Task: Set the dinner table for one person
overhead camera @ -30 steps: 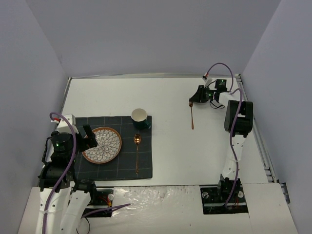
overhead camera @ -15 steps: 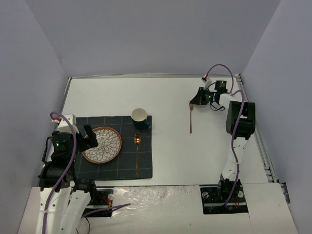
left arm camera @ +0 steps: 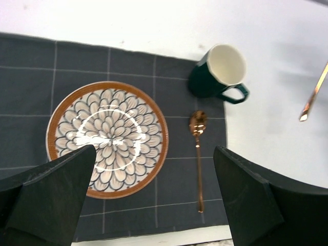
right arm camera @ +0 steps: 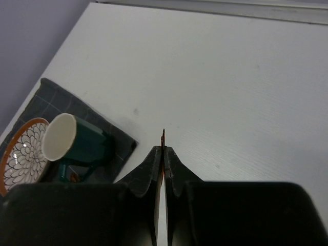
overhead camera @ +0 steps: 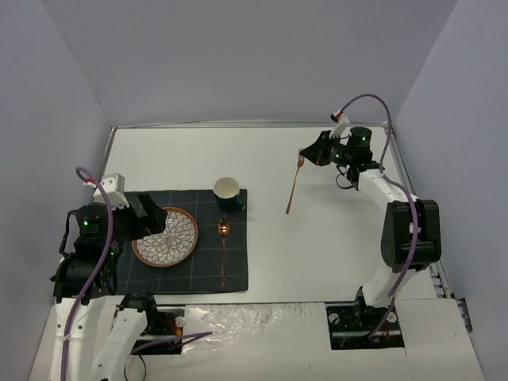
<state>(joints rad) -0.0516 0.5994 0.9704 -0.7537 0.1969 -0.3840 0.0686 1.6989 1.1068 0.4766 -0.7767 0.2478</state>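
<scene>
Your right gripper is pinched tight on the copper utensil. In its own wrist view almost all of that piece is hidden between the fingers, with only a thin sliver poking out ahead. The overhead view shows it hanging slanted from the gripper over the far right part of the dinner table. You can't tell whether its lower end touches the surface, and its head is too small to make out. The left wrist view catches only one end of it, cut off at the right edge. Your left gripper is spread wide above the plate, and one finger covers the plate's near-left rim. The dinner table is flat and white, stretching ahead of both arm bases. It has a metal rail along the far edge and plain lilac-grey walls around it. A dark grid-lined placemat lies on its near-left part. On the placemat are the plate, a green mug at the far right corner and a copper spoon just beside the plate. The left wrist view shows the mug's handle and the plate's petal pattern clearly.
</scene>
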